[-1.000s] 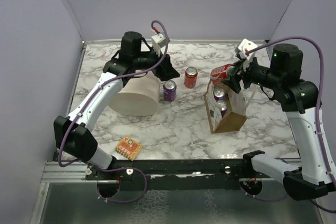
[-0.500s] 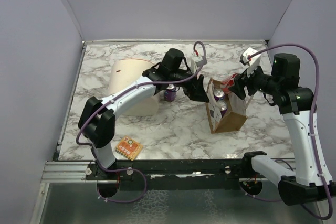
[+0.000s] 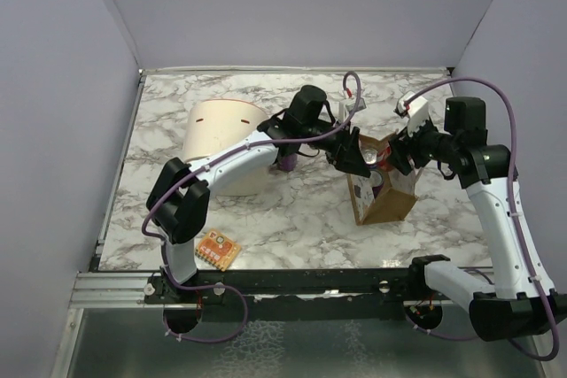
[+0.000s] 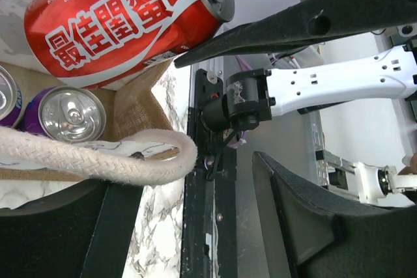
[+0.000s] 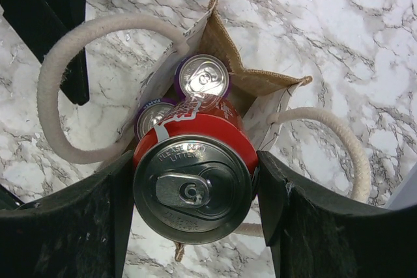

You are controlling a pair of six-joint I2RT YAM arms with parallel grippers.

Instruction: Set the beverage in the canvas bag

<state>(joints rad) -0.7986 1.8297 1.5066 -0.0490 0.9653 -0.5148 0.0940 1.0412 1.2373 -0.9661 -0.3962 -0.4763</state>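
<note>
Right wrist view: right claw (image 5: 192,190) clenched on tilted red cola can (image 5: 193,161), held directly over the open mouth of the canvas bag (image 5: 260,86). Two purple cans (image 5: 204,77) stand inside the bag.

Left wrist view: left claw (image 4: 195,187) released, jaws apart, nothing pinched. White rope handle (image 4: 98,157) loops just beside one finger. Red cola can hangs tilted above the bag's rim.

Top view: both claws meet at the bag, right of table (image 3: 292,219) centre. Cream tub (image 3: 226,135) far left, orange packet (image 3: 217,249) near front edge.
</note>
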